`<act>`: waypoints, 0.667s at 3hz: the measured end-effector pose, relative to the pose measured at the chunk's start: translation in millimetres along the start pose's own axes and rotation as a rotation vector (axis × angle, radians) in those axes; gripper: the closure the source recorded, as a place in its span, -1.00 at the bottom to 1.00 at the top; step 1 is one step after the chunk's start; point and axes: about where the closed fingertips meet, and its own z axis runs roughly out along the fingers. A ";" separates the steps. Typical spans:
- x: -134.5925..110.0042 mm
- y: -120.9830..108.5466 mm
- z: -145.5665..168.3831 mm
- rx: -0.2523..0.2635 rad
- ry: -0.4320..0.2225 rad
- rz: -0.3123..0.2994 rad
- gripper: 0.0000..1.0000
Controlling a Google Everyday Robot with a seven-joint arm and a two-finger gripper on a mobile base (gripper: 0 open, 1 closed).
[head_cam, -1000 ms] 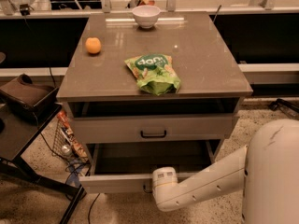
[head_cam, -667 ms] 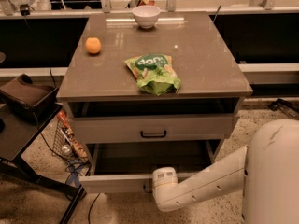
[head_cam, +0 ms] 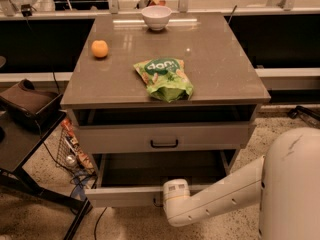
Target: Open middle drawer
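The middle drawer [head_cam: 125,196] stands pulled out from the pale cabinet, its plain dark inside showing and holding nothing I can see. My gripper [head_cam: 160,200] is at the centre of that drawer's front, where the handle would be, mostly hidden behind the white wrist [head_cam: 176,200]. The arm [head_cam: 225,191] reaches in from the lower right. Above it, another drawer [head_cam: 110,136] with a black bar handle [head_cam: 164,144] is shut. A dark gap runs between that drawer and the tabletop.
On the brown tabletop [head_cam: 215,59] lie a green snack bag [head_cam: 165,78], an orange [head_cam: 99,48] and a white bowl [head_cam: 156,17]. A black stand [head_cam: 25,134] and a wire basket [head_cam: 72,149] crowd the cabinet's left side. The robot's white body [head_cam: 292,184] fills the lower right.
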 end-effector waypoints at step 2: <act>-0.6 0.0 0.1 0.000 0.000 0.000 0.06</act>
